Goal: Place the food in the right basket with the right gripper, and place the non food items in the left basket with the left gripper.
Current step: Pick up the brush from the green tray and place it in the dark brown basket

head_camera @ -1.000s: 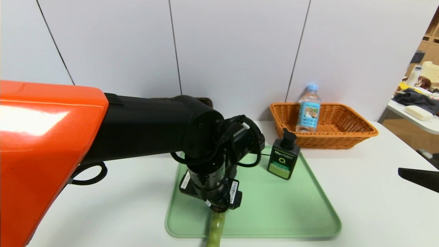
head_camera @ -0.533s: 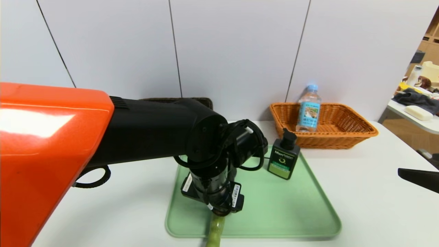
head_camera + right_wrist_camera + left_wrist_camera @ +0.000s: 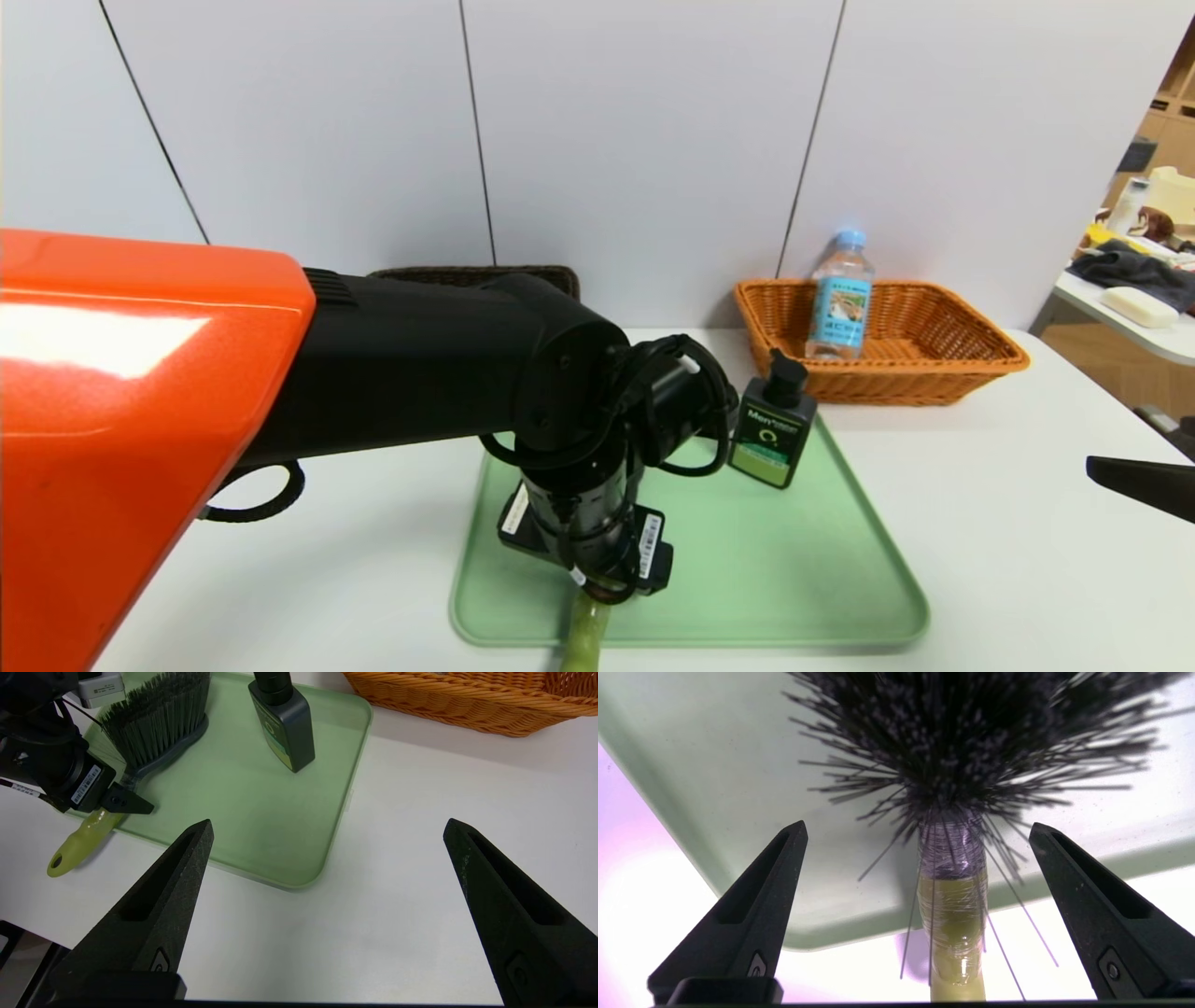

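Brush [image 3: 951,812] handle: runs lengthwise between left gripper [image 3: 916,833] fingers, jaws wide, not touching.
Nearer arm: left, directly above.
Right gripper [image 3: 327,830]: wide, empty, well apart.

left basket [image 3: 476,274]: mostly hidden | scrub brush [image 3: 586,635] handle: cut off

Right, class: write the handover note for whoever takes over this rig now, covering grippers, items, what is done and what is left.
Left gripper: open, straddling the scrub brush neck above the green tray, not gripping.
Right gripper: open, idle over the table's right side.
Done: water bottle stands in the orange basket.
Left: brush, then pump bottle on the tray, into the dark basket behind the left arm.
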